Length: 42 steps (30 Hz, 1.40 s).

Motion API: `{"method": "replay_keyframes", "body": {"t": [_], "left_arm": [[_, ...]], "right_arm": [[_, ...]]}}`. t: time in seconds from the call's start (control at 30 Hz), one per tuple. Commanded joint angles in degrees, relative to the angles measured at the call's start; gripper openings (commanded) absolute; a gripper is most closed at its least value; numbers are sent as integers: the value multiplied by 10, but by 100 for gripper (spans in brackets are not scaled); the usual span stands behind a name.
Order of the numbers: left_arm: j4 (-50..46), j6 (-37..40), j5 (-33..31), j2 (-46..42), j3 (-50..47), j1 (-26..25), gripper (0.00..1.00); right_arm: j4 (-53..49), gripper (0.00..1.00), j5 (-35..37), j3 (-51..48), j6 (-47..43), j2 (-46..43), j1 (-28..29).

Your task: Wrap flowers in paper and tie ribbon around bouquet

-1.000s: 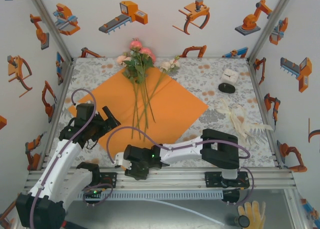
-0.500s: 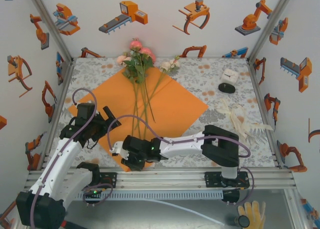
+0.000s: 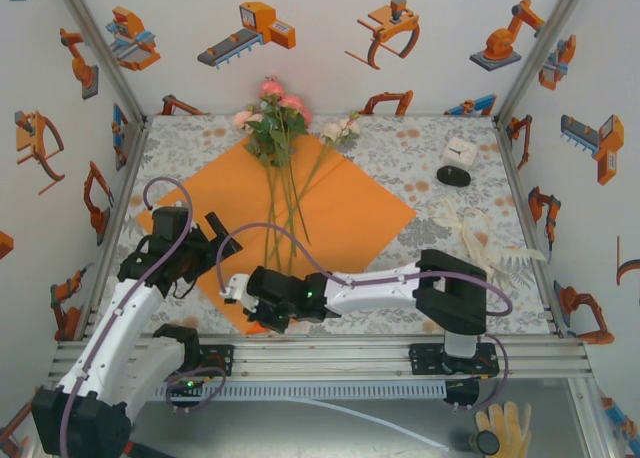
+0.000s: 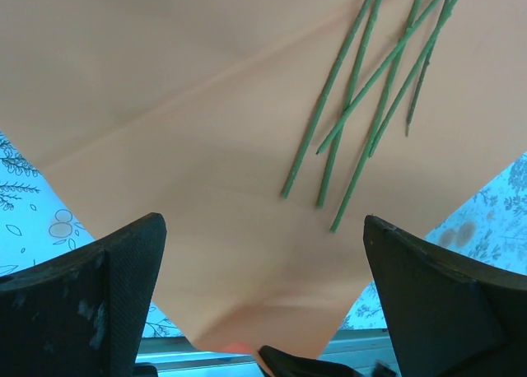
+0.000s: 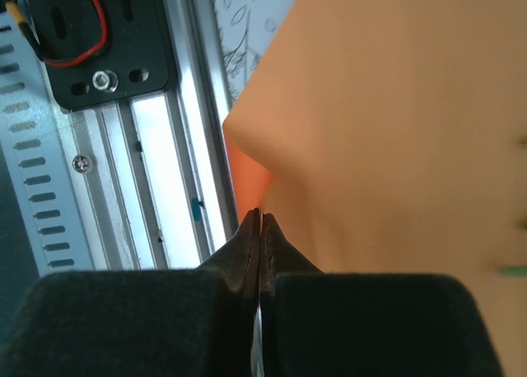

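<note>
In the top external view, the paper (image 3: 350, 213) lies flat as an orange diamond on the floral-print table cloth (image 3: 420, 143). The flowers (image 3: 275, 128) rest on it with their blooms at and just past its far corner and their long stems running toward the arms. The ribbon (image 3: 478, 236) lies in a loose heap on the cloth to the right of the paper, apart from it. A small white box on a black base (image 3: 457, 160) stands beyond the ribbon. The left gripper (image 3: 212, 253) hangs over the paper's near-left edge with its fingers spread. The right gripper (image 3: 230, 294) reaches across from the right arm to that same edge, close to the paper's near corner. A yellow glove (image 3: 505, 423) lies below the table frame at the lower right.

In the left wrist view, the left gripper (image 4: 263, 299) is spread wide with nothing between its two dark fingers (image 4: 90, 303). Below it lie the orange sheet (image 4: 165, 105) and the cut ends of the green stems (image 4: 354, 138) at the upper right. The cloth shows at both lower sides, where the paper narrows to its corner.

In the right wrist view, the right gripper (image 5: 260, 222) has its fingertips pressed fully together. They pinch the edge of the paper (image 5: 395, 105) just beside its corner, which rises and curls so that a darker strip of its underside shows. To the left run the aluminium rail (image 5: 165, 163) and a black mounting block (image 5: 90, 39).
</note>
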Motion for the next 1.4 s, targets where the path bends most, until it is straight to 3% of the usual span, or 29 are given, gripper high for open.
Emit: {"method": "replay_keyframes", "body": {"t": [0.0,0.3,0.67,1.0,1.37], "left_arm": [[-3,8,15,-20,10,3,97],[9,24,68,-42,-3,3,97],[73,2,132,-43,-59,1,98],[117,-7,138,25,-77,-1,94],[180,-2,122,129,-86,-4,88]], "right_arm": [[34,0,56,-10,-26,-65,-43],[75,0,-7,68,-120,26,-157],[149,0,-52,118,-146,94,-258],[152,0,-86,179,-143,166,-276],[169,0,-46,176,-129,198,-291]]}}
